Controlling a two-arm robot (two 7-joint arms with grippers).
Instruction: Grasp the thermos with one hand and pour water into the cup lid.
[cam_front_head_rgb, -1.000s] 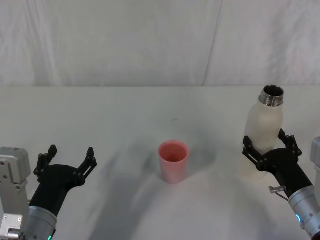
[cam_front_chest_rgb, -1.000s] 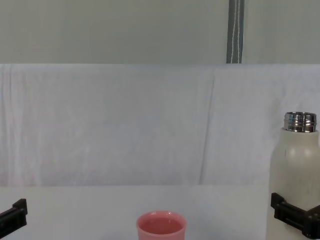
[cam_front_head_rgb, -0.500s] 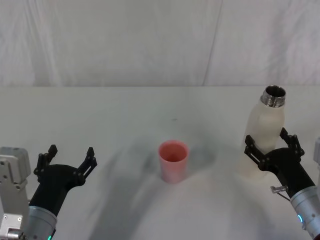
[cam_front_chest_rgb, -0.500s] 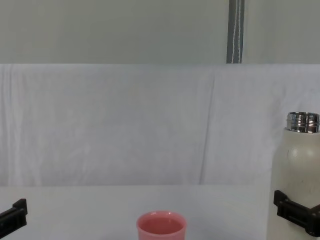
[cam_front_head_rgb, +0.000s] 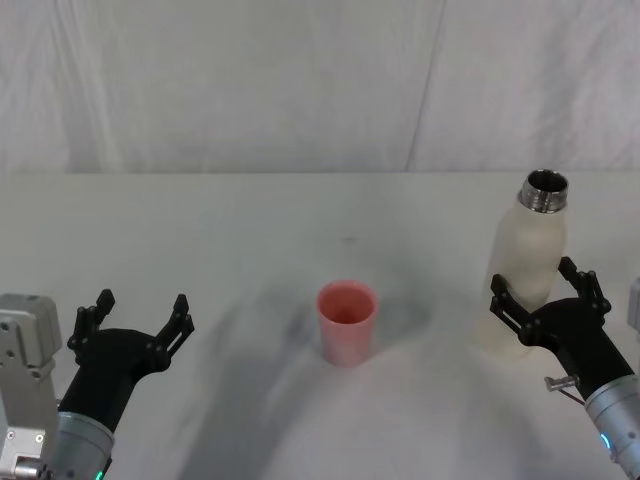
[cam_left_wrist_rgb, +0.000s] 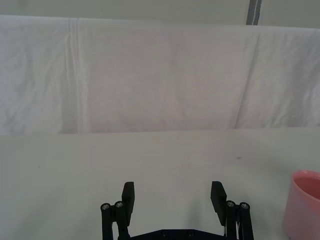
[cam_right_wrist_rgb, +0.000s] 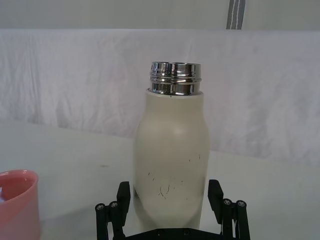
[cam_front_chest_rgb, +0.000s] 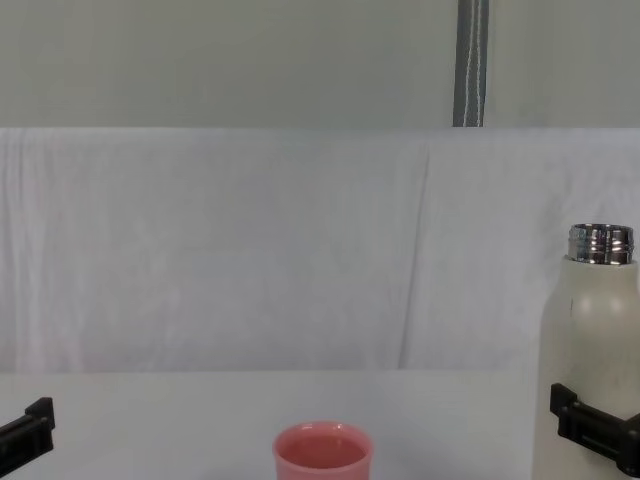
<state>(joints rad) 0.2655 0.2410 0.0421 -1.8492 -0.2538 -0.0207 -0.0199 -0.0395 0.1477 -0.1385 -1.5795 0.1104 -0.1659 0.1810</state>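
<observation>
The thermos (cam_front_head_rgb: 528, 268) stands upright on the right side of the white table (cam_front_head_rgb: 250, 230), uncapped, its threaded steel neck (cam_right_wrist_rgb: 176, 78) at the top. We see the right gripper (cam_front_head_rgb: 547, 296) set around the lower body of the bottle, one black finger (cam_right_wrist_rgb: 123, 196) on each side. In the right wrist view a narrow gap shows between each finger and the cream wall, so we read the jaws as spread and not clamped; nothing is held. The chest view shows one finger (cam_front_chest_rgb: 590, 430) lying across the front of the bottle low down.

The cup lid (cam_front_head_rgb: 347, 322), a small salmon-pink cup, stands upright near the table's middle, well apart from the thermos and to its left. Its inside looks glossy in the right wrist view (cam_right_wrist_rgb: 15, 205), but we cannot tell whether it holds water.

The left gripper (cam_front_head_rgb: 132, 322) hangs low over the left of the table, fingers wide apart and empty, the cup lid off to one side of it (cam_left_wrist_rgb: 306, 202).

We judge the step in hand to be letting go, with the open right gripper backing away from the bottle. The next move calls for drawing the open right gripper further back from the bottle, which is tall and smooth, and leaving it standing.
</observation>
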